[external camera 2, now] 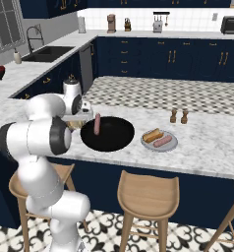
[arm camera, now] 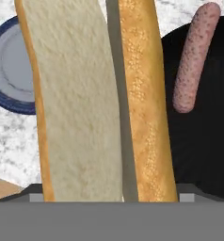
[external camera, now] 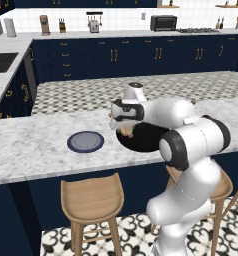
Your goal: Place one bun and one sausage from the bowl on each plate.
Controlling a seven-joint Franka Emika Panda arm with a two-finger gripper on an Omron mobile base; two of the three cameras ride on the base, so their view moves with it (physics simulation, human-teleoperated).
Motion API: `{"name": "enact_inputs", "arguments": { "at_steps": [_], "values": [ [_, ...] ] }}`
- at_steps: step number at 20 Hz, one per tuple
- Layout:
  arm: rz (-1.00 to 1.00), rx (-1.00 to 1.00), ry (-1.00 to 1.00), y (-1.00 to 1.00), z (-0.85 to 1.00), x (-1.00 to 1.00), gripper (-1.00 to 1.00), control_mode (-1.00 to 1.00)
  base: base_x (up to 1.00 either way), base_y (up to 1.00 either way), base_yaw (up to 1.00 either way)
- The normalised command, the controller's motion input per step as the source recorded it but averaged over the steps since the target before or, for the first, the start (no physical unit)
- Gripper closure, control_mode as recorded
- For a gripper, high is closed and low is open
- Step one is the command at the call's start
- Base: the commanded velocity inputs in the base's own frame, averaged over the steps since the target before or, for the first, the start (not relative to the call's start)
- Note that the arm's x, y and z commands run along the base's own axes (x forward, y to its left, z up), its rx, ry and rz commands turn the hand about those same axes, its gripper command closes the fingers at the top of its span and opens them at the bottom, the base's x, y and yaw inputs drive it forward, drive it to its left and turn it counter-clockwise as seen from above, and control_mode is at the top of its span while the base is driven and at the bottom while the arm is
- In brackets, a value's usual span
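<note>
My gripper [external camera: 122, 129] hangs over the left edge of the black bowl [external camera 2: 111, 138], shut on a split bun [arm camera: 81, 103]. The bun stands close before the hand camera and hides the fingertips. One sausage [arm camera: 193, 59] lies in the bowl [arm camera: 203, 117] and shows as a pink stick [external camera 2: 97, 124] near the bowl's far left side. The blue-grey plate with the navy rim [external camera: 85, 141] lies bare on the counter left of the bowl, and its edge [arm camera: 10, 70] shows behind the bun. On the pale grey plate [external camera 2: 173, 145], right of the bowl, rest a bun [external camera 2: 152, 134] and a sausage [external camera 2: 162, 141].
Two small brown shakers [external camera 2: 178, 116] stand on the marble counter behind the grey plate. Wooden stools [external camera: 91, 200] [external camera 2: 147, 194] stand below the counter's front edge. A sink [external camera 2: 47, 53] is set in the side counter at far left.
</note>
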Motion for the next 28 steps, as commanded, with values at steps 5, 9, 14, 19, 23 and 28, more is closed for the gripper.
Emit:
{"name": "enact_inputs", "arguments": {
  "at_steps": [5, 9, 14, 19, 23, 28],
  "values": [
    [0.00, -0.03, 0.00, 1.00, 0.15, -0.04, 1.00, -1.00, 0.00, 0.00, 0.00],
    [-0.04, 0.00, 0.00, 1.00, 0.03, 0.14, 1.00, -1.00, 0.00, 0.00, 0.00],
    [-0.08, 0.00, 0.01, 0.92, -0.18, 0.43, 1.00, -1.00, 0.00, 0.00, 0.00],
    [-0.13, 0.00, 0.02, 0.38, -0.51, 0.58, 1.00, -1.00, 0.00, 0.00, 0.00],
    [-0.14, 0.01, 0.01, 0.00, -0.66, 0.23, 1.00, -1.00, 0.00, 0.00, 0.00],
    [-0.13, 0.02, 0.00, 0.00, -0.38, 0.09, -1.00, -1.00, 0.00, 0.00, 0.00]
  ]
}}
